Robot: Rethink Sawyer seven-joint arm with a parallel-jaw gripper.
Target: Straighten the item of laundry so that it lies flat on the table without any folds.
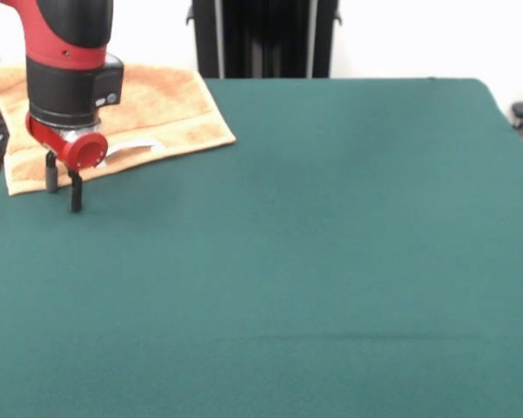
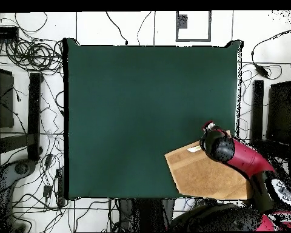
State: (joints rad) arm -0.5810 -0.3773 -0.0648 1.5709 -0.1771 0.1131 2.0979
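The pincer (image 1: 63, 187) hangs over the towel's near edge, its two dark fingers (image 1: 76, 196) set a little apart, pointing down and holding nothing. One tip shows against the towel's edge, the other against the green cloth just in front of it. I cannot tell if they touch.

The towel (image 1: 170, 109) lies at the far left corner of the tabletop (image 1: 331, 261), a white label (image 1: 139, 146) near its front edge. It looks spread already, with no clear fold.

It is terry, so I would judge it soft, light and limp, dragging on the cloth rather than sliding. A corner or border edge seems the best place to pinch.

The front view shows the fingers and label. The overhead view hides the fingers under the arm, but shows the towel (image 2: 205, 173) skewed, one corner overhanging the table's edge.
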